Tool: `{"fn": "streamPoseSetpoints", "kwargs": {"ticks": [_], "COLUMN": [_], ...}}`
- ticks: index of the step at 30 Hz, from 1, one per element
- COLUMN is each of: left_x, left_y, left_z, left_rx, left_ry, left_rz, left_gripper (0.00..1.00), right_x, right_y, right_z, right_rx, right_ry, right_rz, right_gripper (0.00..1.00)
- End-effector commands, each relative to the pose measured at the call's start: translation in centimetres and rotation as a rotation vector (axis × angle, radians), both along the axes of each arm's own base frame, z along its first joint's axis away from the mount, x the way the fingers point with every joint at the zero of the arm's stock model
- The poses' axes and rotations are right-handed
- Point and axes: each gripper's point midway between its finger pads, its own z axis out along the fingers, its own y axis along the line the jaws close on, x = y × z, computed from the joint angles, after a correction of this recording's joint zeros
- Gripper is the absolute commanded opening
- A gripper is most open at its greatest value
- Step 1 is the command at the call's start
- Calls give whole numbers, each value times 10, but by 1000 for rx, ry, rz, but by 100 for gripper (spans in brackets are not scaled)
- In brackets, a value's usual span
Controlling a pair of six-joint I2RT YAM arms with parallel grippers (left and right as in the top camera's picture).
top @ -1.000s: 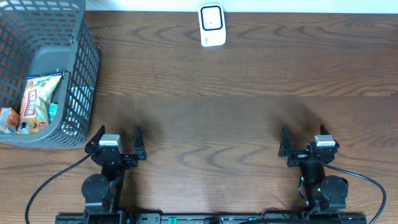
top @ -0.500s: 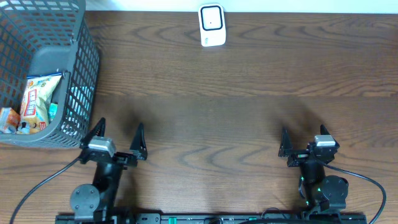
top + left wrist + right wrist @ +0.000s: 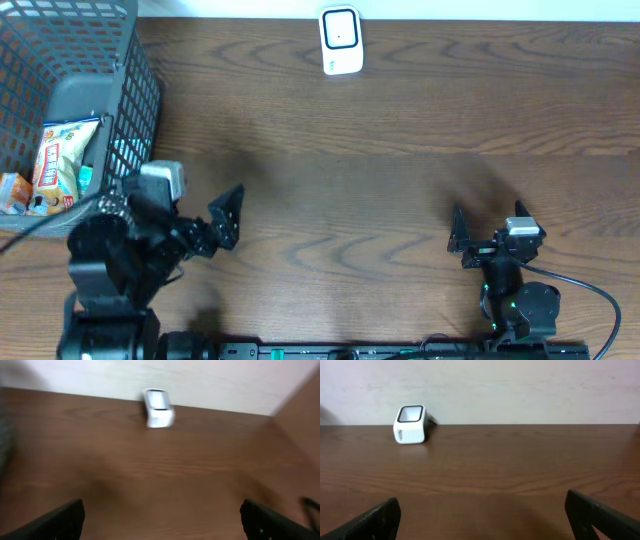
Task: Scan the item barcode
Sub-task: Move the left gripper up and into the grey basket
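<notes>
Both left gripper and right gripper gape empty; snack packet in the basket looks light, crinkly, slippery, so I'd pinch a sealed edge

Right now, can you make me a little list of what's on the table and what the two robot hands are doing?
Table: dark brown wood
Scanner: small white box at the far edge, standing alone
Basket: grey plastic mesh, on the far left
Inside it: colourful snack packets
Left gripper: open, holding nothing, next to the basket
Right gripper: open, holding nothing, at the near edge on the right
Barcode scanned: not yet, no item picked up
</notes>
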Motion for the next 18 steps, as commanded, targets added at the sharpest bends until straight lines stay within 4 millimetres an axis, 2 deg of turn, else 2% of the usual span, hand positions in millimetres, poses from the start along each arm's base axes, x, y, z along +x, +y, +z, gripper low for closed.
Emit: {"fn": "streamPoseSetpoints", "kwargs": {"ticks": [1, 6, 11, 18], "left_x": [-14, -9, 1, 15], "left_y": [-33, -33, -30, -2], "left_z": [24, 47, 67, 47], "left_rx": [-75, -72, -77, 67], "left_ry": [-36, -70, 58, 424], "left_rz": [-209, -210, -186, -75], "left_gripper": [98, 97, 98, 98], "right_x": [0, 0, 0, 0], "right_y": [0, 0, 0, 0], "right_z": [-1, -1, -1, -1], "right_rx": [10, 10, 10, 10], "right_ry": [2, 2, 1, 2], "right_rz": [-3, -3, -3, -3], "right_gripper": [99, 99, 99, 99]}}
